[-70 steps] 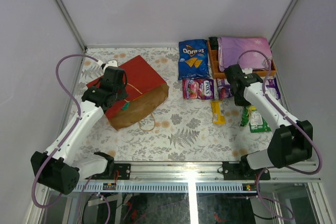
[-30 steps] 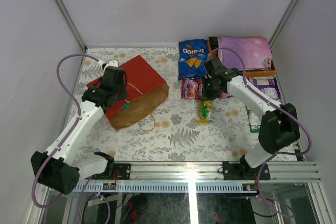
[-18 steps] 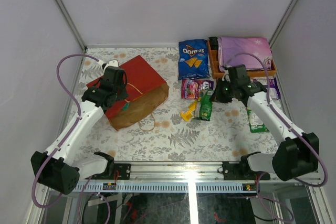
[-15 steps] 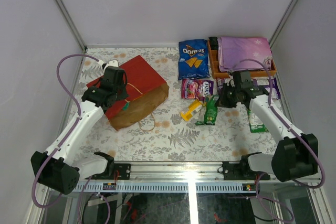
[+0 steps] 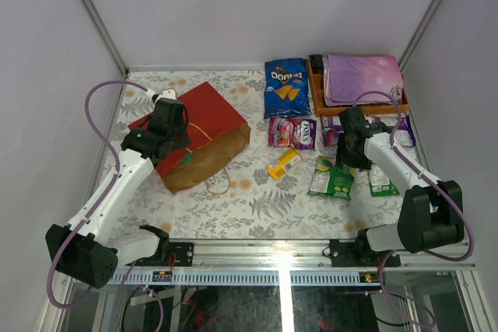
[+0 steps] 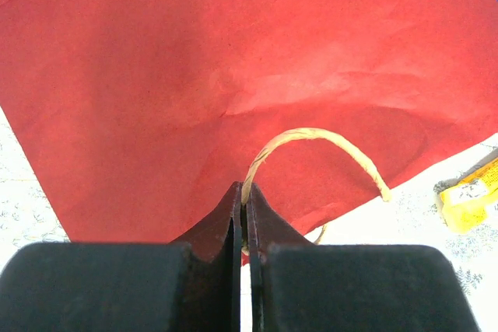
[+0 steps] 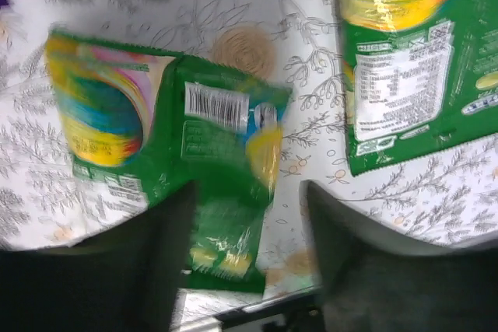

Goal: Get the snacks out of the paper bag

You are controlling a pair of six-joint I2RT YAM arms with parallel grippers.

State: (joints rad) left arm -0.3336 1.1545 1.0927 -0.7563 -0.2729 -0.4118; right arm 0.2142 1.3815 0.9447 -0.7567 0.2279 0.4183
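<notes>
Right arm (image 5: pixel 389 157) has drawn back toward its own side since half a second ago, and the green packet (image 5: pixel 331 179) that hung under it then now lies flat on the table (image 5: pixel 257 204), label side down, just inboard of a second green packet (image 5: pixel 380 179). Left arm (image 5: pixel 117 184) is unchanged: it reaches forward from its base, elbow low, wrist bent down over the paper bag (image 5: pixel 204 126). Left gripper (image 6: pixel 243 192) is closed tight, its jaws pinching the paper bag by one thin tan handle (image 6: pixel 311 136), which arches up out of the grip. Right gripper (image 7: pixel 249 192) hangs above the released green packet (image 7: pixel 167 141), jaws parted to a moderate gap and holding nothing; the wrist view is blurred. The paper bag lies on its side at the left of the table, red face up, brown kraft mouth toward the centre, the other handle (image 5: pixel 219 185) loose on the table. Laid out to the right of it, largest first: blue Doritos bag (image 5: pixel 285 87) at the far edge, pink pack (image 5: pixel 292 131) near it, and the small yellow pack (image 5: pixel 284 162) between bag mouth and green packet, touching neither.
</notes>
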